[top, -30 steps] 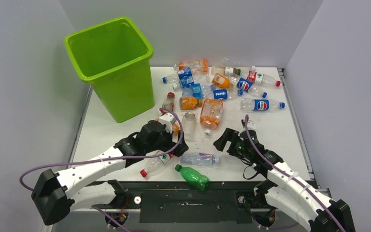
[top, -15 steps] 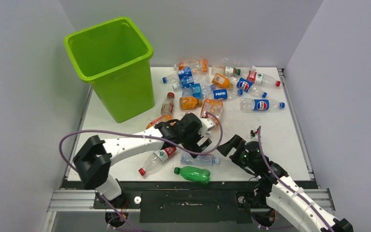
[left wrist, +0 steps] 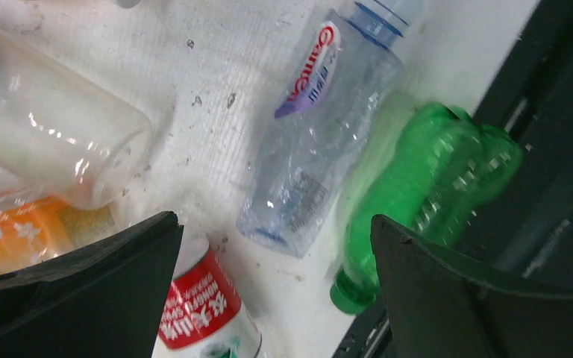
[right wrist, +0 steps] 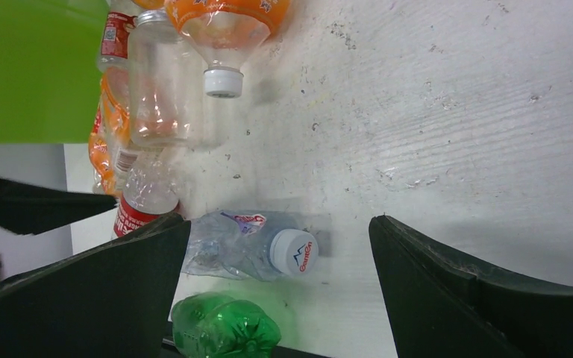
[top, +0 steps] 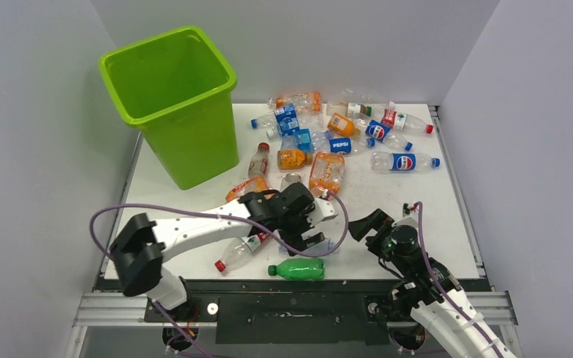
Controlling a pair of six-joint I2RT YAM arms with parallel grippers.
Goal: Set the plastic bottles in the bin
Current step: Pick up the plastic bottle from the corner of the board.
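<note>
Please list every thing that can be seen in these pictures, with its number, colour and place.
bin: one, lime green, far left of table
bottle pile: roughly fifteen, clear with blue, orange or red labels, middle and far table
green bottle: one, green, lying at near edge
clear bottle: one, clear, white cap, beside green bottle
red-label bottle: one, clear, red cap, near edge
table: one, white
left tool: one, black, open, above clear bottle
right tool: one, black, open, empty
</note>
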